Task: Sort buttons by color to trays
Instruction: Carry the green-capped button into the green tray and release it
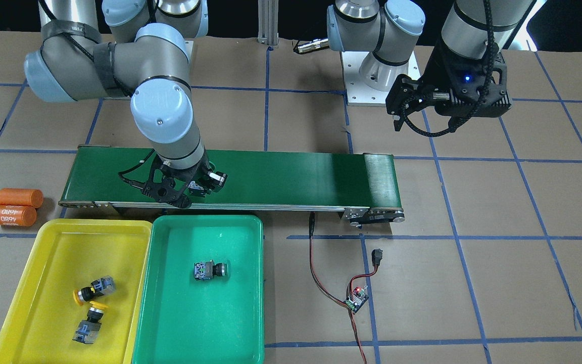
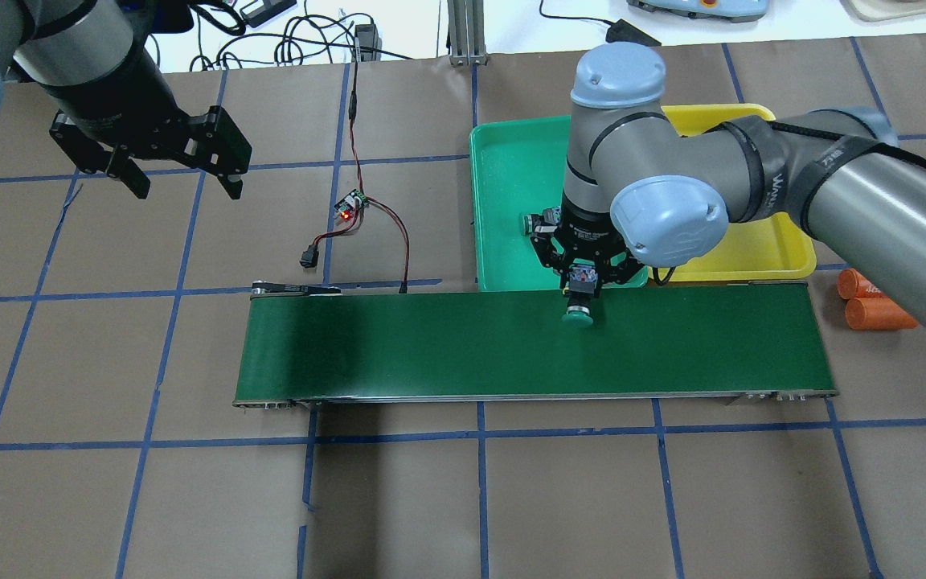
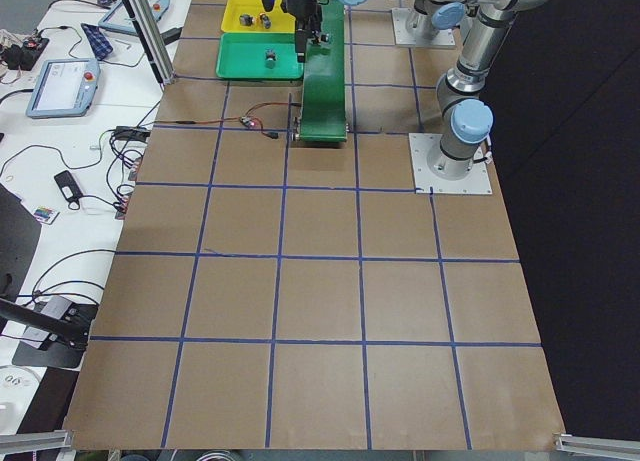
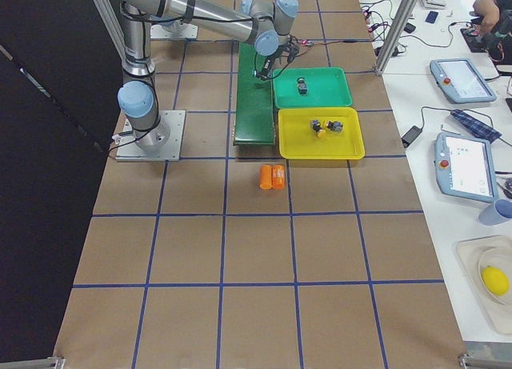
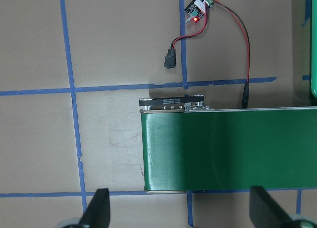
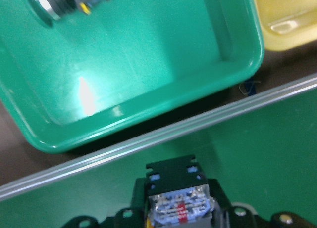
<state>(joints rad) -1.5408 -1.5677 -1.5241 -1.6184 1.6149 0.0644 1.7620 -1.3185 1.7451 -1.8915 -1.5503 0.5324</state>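
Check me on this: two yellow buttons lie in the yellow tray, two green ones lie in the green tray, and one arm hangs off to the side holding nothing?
Not quite. The green tray holds only one green button, as the exterior front-facing view shows. The second green button is over the conveyor belt, gripped by the right gripper. The rest is right.

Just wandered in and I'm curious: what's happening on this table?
The robot is sorting push-buttons by color. Its right hand grips a green-capped button at the dark-green conveyor belt, beside the teal tray, which holds one green button. Two yellow buttons lie in the yellow tray. The left hand hangs open, off to the side.
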